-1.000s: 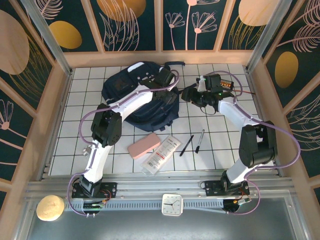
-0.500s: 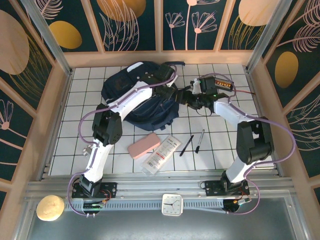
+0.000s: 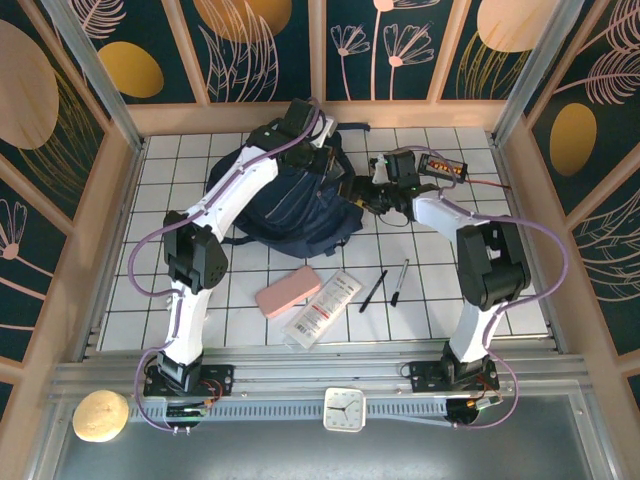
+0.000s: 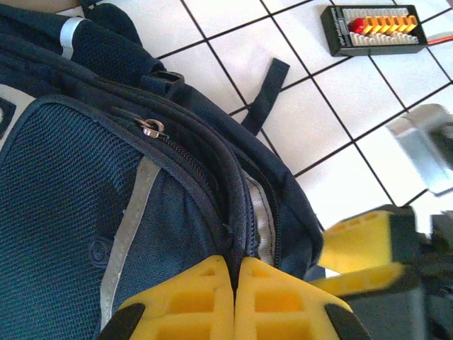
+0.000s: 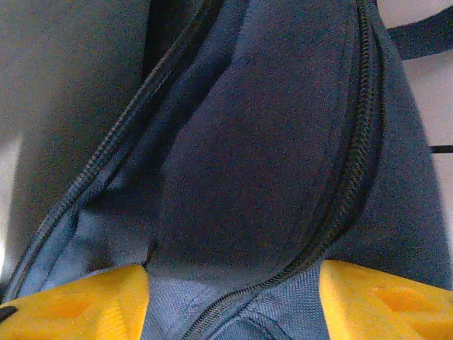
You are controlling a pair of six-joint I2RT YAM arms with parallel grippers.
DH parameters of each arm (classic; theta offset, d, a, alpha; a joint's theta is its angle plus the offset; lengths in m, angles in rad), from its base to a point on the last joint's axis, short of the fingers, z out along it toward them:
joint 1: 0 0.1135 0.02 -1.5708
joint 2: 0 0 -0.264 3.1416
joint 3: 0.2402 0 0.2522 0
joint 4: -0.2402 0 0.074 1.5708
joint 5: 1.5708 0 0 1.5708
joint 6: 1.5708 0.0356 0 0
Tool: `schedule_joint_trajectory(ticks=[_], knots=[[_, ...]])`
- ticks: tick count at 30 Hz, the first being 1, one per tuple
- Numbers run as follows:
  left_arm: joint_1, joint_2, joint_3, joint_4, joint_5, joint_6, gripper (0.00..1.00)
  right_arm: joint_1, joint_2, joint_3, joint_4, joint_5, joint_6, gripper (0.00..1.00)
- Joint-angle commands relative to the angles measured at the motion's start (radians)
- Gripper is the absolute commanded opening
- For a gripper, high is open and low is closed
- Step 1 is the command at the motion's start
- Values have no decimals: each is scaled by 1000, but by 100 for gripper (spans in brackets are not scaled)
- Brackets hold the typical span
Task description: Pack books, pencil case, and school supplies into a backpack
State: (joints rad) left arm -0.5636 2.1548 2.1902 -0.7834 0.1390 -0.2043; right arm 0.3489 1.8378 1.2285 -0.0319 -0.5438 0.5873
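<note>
The navy backpack (image 3: pixel 285 200) lies at the back of the table, left of centre. My left gripper (image 4: pixel 233 265) is shut on the zipper rim of the backpack (image 4: pixel 78 184); from above the left gripper (image 3: pixel 335 172) sits at the bag's right edge. My right gripper (image 5: pixel 233 304) is open, with a zipper flap of the backpack (image 5: pixel 262 163) lying between its spread fingers. It meets the bag from the right (image 3: pixel 360 190). On the tiles in front lie the pink pencil case (image 3: pixel 287 291), a white booklet (image 3: pixel 322 307) and two dark pens (image 3: pixel 373 290) (image 3: pixel 399 281).
A black box with orange lights (image 3: pixel 442 165) sits at the back right, with its cable. A loose strap (image 4: pixel 265 95) trails off the bag. Wooden walls ring the table. A small clock (image 3: pixel 344 408) and a round tan object (image 3: pixel 100 415) rest on the near ledge.
My left arm swung back over the bag and its gripper shut on the zipper rim. My right gripper moved left onto the bag's right edge and spread wider.
</note>
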Motion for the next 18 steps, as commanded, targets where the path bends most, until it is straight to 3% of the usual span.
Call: schedule_joint_trajectory(ticks=[1, 5, 12, 17, 18], knots=[[-10, -69, 52, 11, 81, -24, 0, 13, 47, 74, 111, -2, 75, 70], [-8, -74, 52, 6, 66, -17, 0, 8, 19, 60, 141, 9, 130, 76], [-7, -81, 51, 17, 100, -13, 0, 10, 39, 112, 22, 59, 157, 81], [3, -95, 47, 25, 119, -16, 0, 27, 87, 158, 23, 91, 200, 79], [8, -98, 46, 32, 129, -22, 0, 38, 102, 187, -16, 105, 168, 75]])
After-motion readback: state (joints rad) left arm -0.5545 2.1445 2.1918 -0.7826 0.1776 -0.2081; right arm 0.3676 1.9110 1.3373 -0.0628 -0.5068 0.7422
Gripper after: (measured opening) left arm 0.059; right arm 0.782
